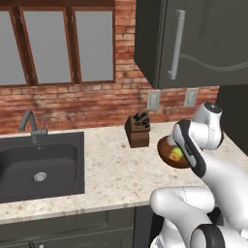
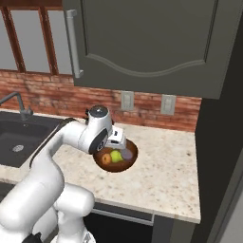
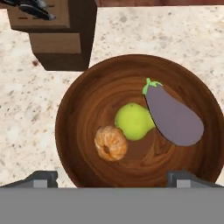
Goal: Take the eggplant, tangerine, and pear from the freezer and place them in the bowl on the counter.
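The reddish-brown bowl rests on the beige speckled counter, and all three items lie inside it. The eggplant lies on the right in the hand view. The yellow-green pear is in the middle, and the tangerine touches its lower left side. My gripper hangs open just above the bowl with nothing between its spread fingertips. From the right base view, the bowl holds the tangerine, pear and eggplant under the hand. The freezer is out of view.
A wooden knife block stands just behind the bowl to its left. The dark sink with a faucet is set in the counter far left. Dark wall cabinets hang overhead. A tall dark panel ends the counter on the right.
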